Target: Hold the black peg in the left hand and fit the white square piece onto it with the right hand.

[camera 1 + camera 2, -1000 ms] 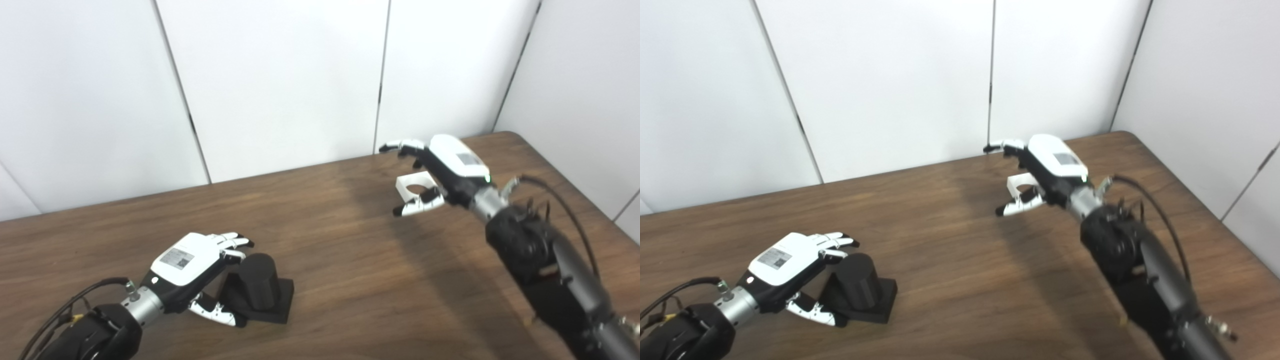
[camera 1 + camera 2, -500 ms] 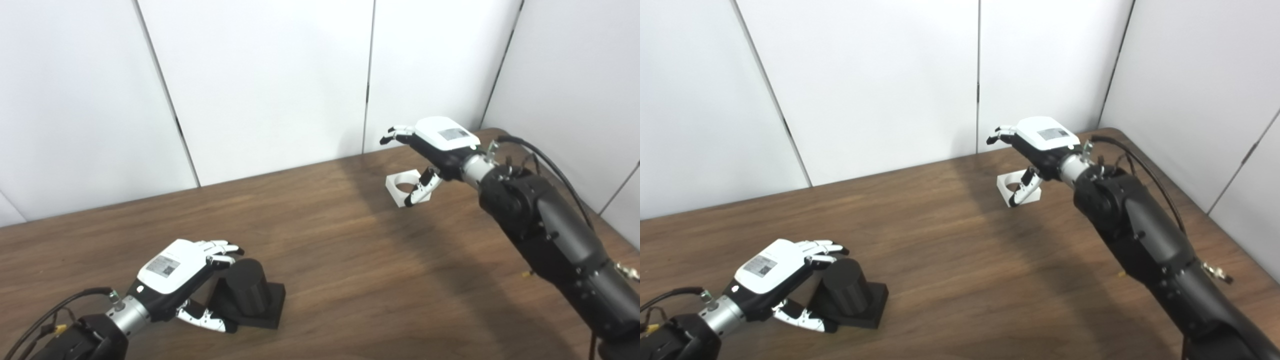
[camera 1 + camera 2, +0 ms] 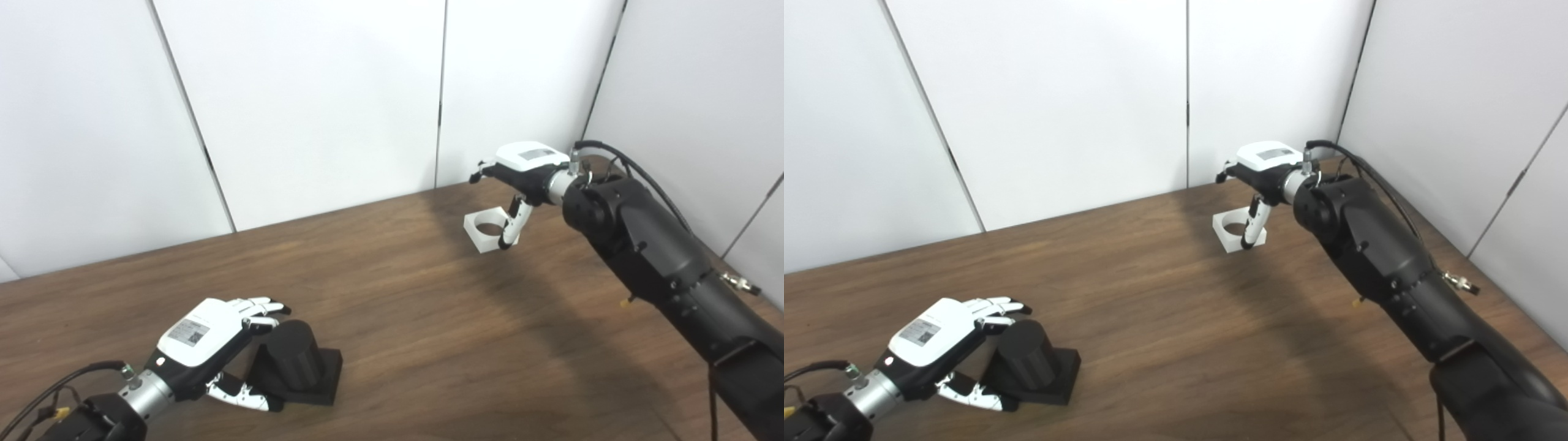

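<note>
Right robot hand [image 3: 517, 177] open over white square piece [image 3: 487, 230]

Dark wood table [image 3: 429, 331], with a black peg [image 3: 295, 364] on its square base near the front left and a white square piece [image 3: 486, 231] far right.

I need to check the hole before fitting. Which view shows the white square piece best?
The left eye view: the white square piece sits slightly larger, its round hole open to view. The right eye view shows the same piece, with the right hand over its right edge in both.
</note>
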